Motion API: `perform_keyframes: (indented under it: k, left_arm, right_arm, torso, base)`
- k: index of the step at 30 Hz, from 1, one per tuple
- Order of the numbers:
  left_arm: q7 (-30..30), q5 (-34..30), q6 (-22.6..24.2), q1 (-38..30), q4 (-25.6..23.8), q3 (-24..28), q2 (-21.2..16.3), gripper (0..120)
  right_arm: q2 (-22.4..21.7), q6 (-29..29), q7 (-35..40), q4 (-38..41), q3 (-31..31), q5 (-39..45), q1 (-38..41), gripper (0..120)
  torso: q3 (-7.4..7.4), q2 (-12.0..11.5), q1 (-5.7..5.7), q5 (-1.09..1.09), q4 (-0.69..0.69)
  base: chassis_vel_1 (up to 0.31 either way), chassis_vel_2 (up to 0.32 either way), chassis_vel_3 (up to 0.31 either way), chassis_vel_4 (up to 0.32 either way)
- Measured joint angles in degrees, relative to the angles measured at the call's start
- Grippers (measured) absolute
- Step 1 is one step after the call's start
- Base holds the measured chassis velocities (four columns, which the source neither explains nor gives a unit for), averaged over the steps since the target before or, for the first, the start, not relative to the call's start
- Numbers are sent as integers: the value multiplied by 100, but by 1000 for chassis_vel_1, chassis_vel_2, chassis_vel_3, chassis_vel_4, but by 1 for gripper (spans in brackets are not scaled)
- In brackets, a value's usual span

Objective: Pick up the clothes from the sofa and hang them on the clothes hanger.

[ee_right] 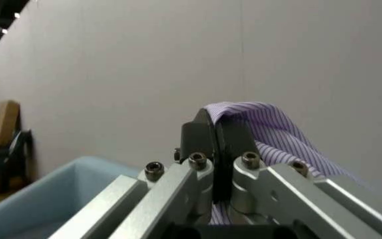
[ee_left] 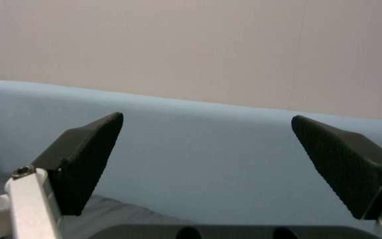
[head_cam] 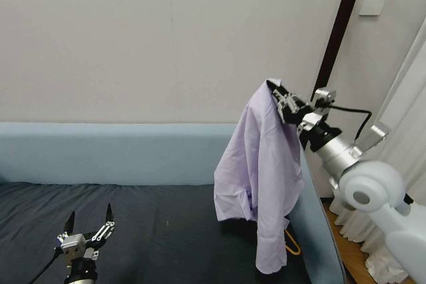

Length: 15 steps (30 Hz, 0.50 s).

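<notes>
The shirt is pinched at its top between the fingers of the right gripper, above the sofa's right end; the left gripper is spread wide.

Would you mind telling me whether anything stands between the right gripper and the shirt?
Nothing visible does: the right gripper is shut directly on the purple shirt, which hangs from it above the sofa seat. The left gripper sits open, well above that seat.

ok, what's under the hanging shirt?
The shirt, clamped in the right tool, hangs above the sofa's dark seat. An orange loop peeks out by its lowest hem; whatever the cloth covers behind it is hidden.
</notes>
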State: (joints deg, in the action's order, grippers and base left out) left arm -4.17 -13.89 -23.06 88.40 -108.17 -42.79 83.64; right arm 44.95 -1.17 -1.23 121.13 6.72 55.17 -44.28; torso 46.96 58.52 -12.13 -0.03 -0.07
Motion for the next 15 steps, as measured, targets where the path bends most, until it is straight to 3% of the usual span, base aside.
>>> perform_keyframes:
  k: [4,5,8,10,13,14,15]
  left_arm:
    - [14,28,-10,93,-18,-76,-7,100]
    - [14,28,-10,93,-18,-76,-7,100]
    - [6,-15,-10,185,-47,-220,-87,100]
    - [8,-28,-10,196,-48,-245,-101,100]
    - [1,-92,-35,271,-62,-395,-133,100]
    - [1,-98,-59,301,-70,-426,-128,100]
    - [1,-98,-59,301,-70,-426,-128,100]
  right_arm:
    - [1155,521,-194,-918,-1083,-1781,-1217,0]
    - [1155,521,-194,-918,-1083,-1781,-1217,0]
    - [1828,654,-102,-1865,-1684,-2486,-1491,0]
    - [1934,655,-37,-2014,-1784,-2569,-1510,0]
    - [2553,505,956,-2628,-2349,-2675,-1500,0]
    - [2768,405,1227,-2787,-2488,-2607,-1464,5]
    - [2768,405,1227,-2787,-2488,-2607,-1464,5]
  torso:
    - [1,0,0,3,-1]
    - [1,0,0,3,-1]
    - [1,0,0,1,1]
    - [1,0,0,-1,1]
    - [0,0,0,0,0]
    - [0,0,0,0,0]
    - [0,0,0,0,0]
  base:
    - [0,0,0,0]
    - [0,0,0,0]
    - [0,0,0,0]
    - [0,0,0,0]
    - [0,0,0,0]
    - [0,0,0,0]
    - [0,0,0,0]
